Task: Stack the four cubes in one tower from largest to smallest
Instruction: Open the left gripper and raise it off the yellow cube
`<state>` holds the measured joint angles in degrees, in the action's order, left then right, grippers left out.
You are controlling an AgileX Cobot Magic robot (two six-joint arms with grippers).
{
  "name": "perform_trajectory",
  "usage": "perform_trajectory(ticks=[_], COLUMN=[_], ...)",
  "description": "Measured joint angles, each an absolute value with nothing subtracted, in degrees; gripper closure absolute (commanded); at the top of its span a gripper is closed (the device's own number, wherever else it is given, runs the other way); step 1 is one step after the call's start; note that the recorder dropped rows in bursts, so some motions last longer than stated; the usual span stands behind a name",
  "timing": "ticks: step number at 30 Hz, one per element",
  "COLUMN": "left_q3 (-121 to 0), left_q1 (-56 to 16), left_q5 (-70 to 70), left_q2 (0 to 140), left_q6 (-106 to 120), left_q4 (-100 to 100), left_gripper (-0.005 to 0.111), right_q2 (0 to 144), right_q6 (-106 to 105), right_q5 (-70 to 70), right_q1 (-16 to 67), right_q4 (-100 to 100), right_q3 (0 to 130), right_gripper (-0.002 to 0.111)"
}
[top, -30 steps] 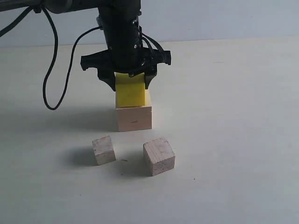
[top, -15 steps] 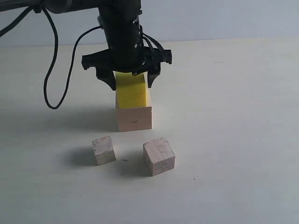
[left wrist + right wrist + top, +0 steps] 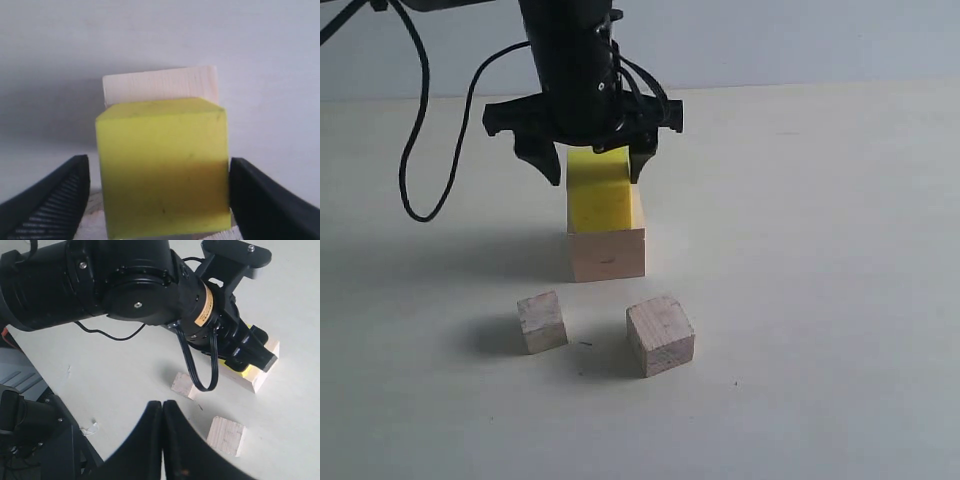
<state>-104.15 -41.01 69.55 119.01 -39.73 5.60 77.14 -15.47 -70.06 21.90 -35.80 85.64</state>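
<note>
Left gripper [image 3: 595,172] hung over the half-built tower with its jaws spread wide, gripping nothing; the two black fingers [image 3: 50,200] stood to either side of the upper part of the yellow cube [image 3: 603,195]. In the left wrist view a thin gap showed between one finger and the cube's face, while the other finger sat so close to the opposite face that contact could not be ruled out. The yellow cube rested flat and upright on the pale wood cube [image 3: 607,254], which stood on the off-white table [image 3: 820,250]; their front faces lined up closely, and the wood cube's edge showed a little beyond the yellow one on the right of the exterior view. Nearer the exterior camera, well apart from that pair, the two remaining cubes lay on the table: the smallest greyish cube [image 3: 542,322] to the left and the mid-sized greyish cube [image 3: 660,335] to the right, near each other but not touching, each turned slightly askew. A black cable [image 3: 415,150] looped down from the left arm [image 3: 570,60] beside the stack. Right gripper [image 3: 163,407] was clenched with finger against finger, empty, held above the table and looking across at the left arm and the cubes
</note>
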Motion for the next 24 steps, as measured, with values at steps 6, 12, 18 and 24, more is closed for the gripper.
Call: perform_trajectory(ticks=[6,12,18,24], left_q3=[-104.2,-104.2,-104.2,-104.2], left_q1=[-41.0,-41.0,-41.0,-41.0], left_q5=[69.6,69.4,69.1,69.2], left_q2=[117.3,113.6,108.9,104.6], left_q6=[-39.6,-39.5,-37.0,-30.1], left_q4=[5.6,5.6,5.5,5.5], left_gripper=[0.033,0.033,0.040,0.085], right_q2=[77.1,77.1,77.1,77.1], right_q6=[-15.6,-15.6,-15.6,-15.6], right_q5=[-70.1,-70.1,-70.1,-70.1], right_q1=[21.9,21.9,21.9,21.9], right_q4=[-35.8,-35.8,-35.8,-35.8], right_q3=[85.6,85.6,85.6,85.6], right_gripper=[0.108,0.108,0.108,0.108])
